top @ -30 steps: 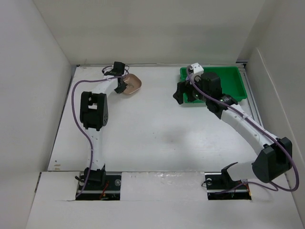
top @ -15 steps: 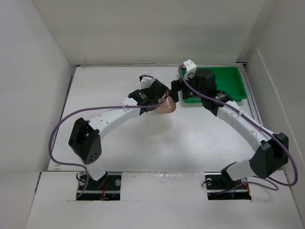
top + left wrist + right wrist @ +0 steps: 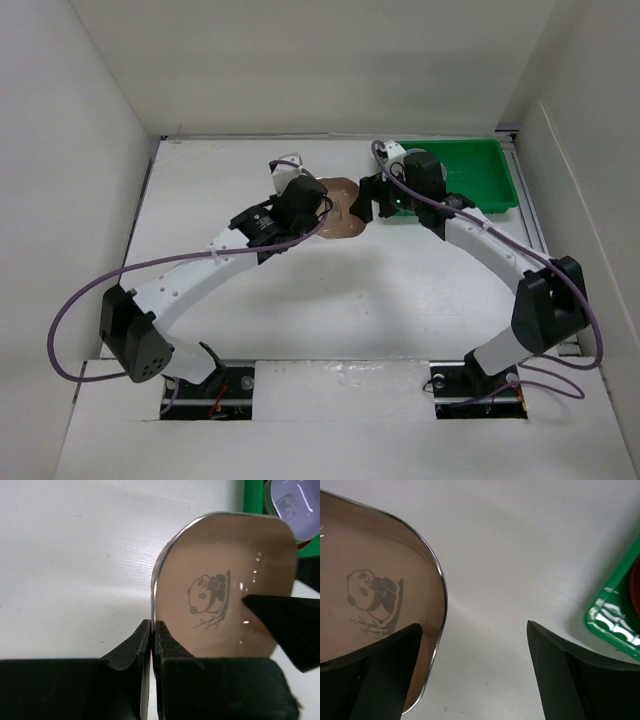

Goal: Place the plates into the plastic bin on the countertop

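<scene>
Two arms now meet over the middle of the desk (image 3: pixel 260 290). From above, the left hand (image 3: pixel 318 203) has swept in from the far left corner within a second. It has brought the brown plate (image 3: pixel 347 210) close to the green bin (image 3: pixel 480 165), but not into it. The right hand (image 3: pixel 380 196) has come off the bin to meet it.

From the left wrist, the left hand's fingers are clenched on the plate's rim, with the panda drawing facing the camera. A dark finger of the right hand lies across the plate's right side. Behind, a lilac plate (image 3: pixel 295 502) already sits in the bin.

From the right wrist, the right hand is spread wide, the plate's rim between its fingers, gripping nothing yet. This looks like a handover being set up.
</scene>
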Motion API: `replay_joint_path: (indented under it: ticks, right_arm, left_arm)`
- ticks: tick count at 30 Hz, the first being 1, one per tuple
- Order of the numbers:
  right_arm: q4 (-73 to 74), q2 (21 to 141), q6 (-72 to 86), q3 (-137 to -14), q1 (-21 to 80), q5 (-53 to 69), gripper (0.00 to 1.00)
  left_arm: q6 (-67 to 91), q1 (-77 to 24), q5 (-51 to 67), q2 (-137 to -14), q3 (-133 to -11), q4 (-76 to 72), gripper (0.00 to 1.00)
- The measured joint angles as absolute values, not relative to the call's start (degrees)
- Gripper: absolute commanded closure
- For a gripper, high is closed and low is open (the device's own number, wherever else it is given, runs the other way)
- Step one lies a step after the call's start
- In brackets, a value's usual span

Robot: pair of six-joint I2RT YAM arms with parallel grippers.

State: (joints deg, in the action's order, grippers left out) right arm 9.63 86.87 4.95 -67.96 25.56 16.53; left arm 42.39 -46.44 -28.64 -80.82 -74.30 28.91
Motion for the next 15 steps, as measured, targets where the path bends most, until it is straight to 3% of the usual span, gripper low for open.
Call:
replay_joint_path:
  ticks: [3,4,5,6,7,9,15]
  right_arm:
    - [7.5,88.7,6.8,-67.4,25.5,20.6,0.51]
    - [6.8,89.0,7.4,-67.4,25.5,21.9,0.88]
    - [6.3,89.1,7.8,-67.4,25.6,23.3,1.00]
    - [5.9,89.2,8.8,-67.4,25.7,24.0,1.00]
    - [4.7,89.2,10.3,-67.4,25.8,23.9,1.00]
    - [3.8,89.2,10.3,-67.4,25.4,23.6,1.00]
    - [5.7,89.7,13.4,-68.0,19.8,17.7,1.00]
  left_arm:
    - [40.8,-46.4,-28.0,-79.7,-74.0,28.0,1.00]
    - [40.5,-46.4,-27.9,-79.7,-73.7,27.7,1.00]
    - [40.3,-46.3,-27.4,-79.8,-73.3,27.1,0.96]
    - [40.1,-46.3,-27.7,-79.9,-73.2,27.2,0.83]
    - [40.1,-46.2,-27.1,-79.8,-72.8,27.6,0.62]
    - [39.7,-46.2,-27.0,-79.8,-72.8,26.6,0.01]
    - [41.2,-45.5,-28.5,-79.7,-73.1,27.1,0.00]
